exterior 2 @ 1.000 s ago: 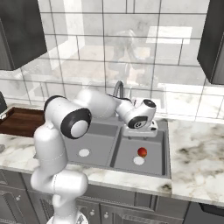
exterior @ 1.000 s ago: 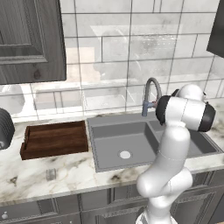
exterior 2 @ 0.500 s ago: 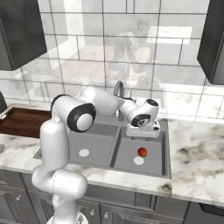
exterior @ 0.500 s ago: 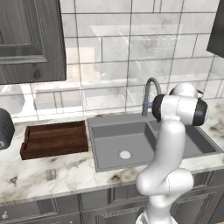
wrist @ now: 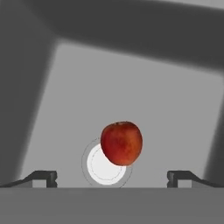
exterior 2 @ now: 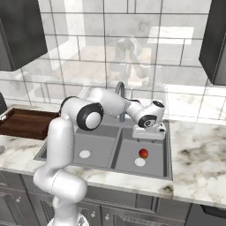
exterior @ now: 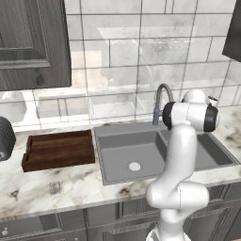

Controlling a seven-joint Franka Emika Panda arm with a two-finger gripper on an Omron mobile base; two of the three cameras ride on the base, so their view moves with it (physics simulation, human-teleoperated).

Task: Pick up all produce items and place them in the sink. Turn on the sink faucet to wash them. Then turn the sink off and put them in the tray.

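Two dark fingertips (wrist: 43, 177) stand spread wide apart, nothing between them, with the gripper (exterior 2: 149, 132) hanging above the smaller basin of the sink (exterior 2: 167, 150). Past the tips, roughly midway between them, the red fruit (wrist: 121, 143) lies free on the basin floor, its edge overlapping the pale drain (wrist: 104, 165) just beside it. From the right base camera the fruit (exterior 2: 143, 153) sits just behind that drain, below the gripper. Beyond the sink's back rim rises the grey faucet (exterior: 160, 99). Just to the sink's left, the brown tray (exterior: 59, 149) rests on the marble counter (exterior: 61, 188).
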